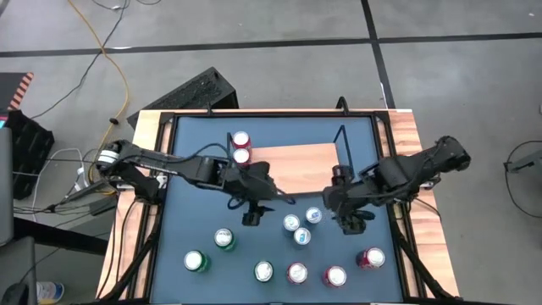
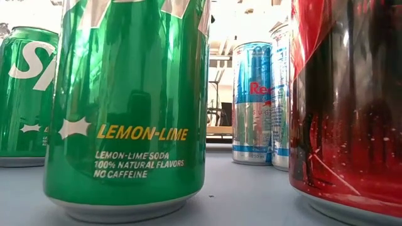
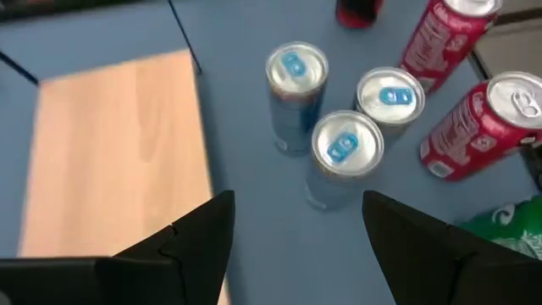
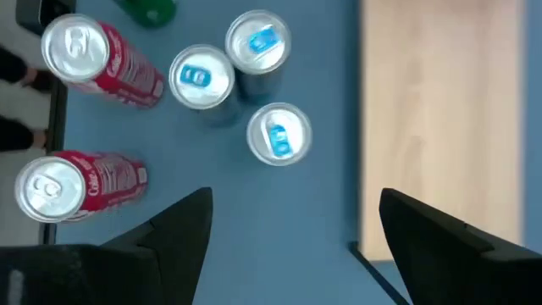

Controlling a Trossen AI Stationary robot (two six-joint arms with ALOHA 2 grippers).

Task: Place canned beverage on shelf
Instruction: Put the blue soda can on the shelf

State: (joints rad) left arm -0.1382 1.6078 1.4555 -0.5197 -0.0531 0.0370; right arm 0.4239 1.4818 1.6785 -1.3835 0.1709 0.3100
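The shelf (image 1: 296,165), a light-wood board with black wire end frames, lies at the far middle of the dark-blue tabletop (image 1: 195,169). Two red cans (image 1: 241,147) stand on its left end. Three slim silver-blue cans (image 1: 301,225) stand upright in a cluster just in front of the shelf; they also show in both wrist views (image 3: 343,144) (image 4: 278,133). My left gripper (image 1: 251,216) (image 3: 296,246) hangs open above the table, left of that cluster. My right gripper (image 1: 349,222) (image 4: 296,229) hangs open to its right. Neither has anything between its fingers.
Green cans (image 1: 223,238) (image 1: 196,261) (image 1: 263,271) and red cans (image 1: 296,273) (image 1: 336,276) (image 1: 370,257) stand along the near part of the table. In the low view a green can (image 2: 125,107) and a red can (image 2: 348,100) fill the foreground. The shelf's right part (image 3: 118,152) is bare.
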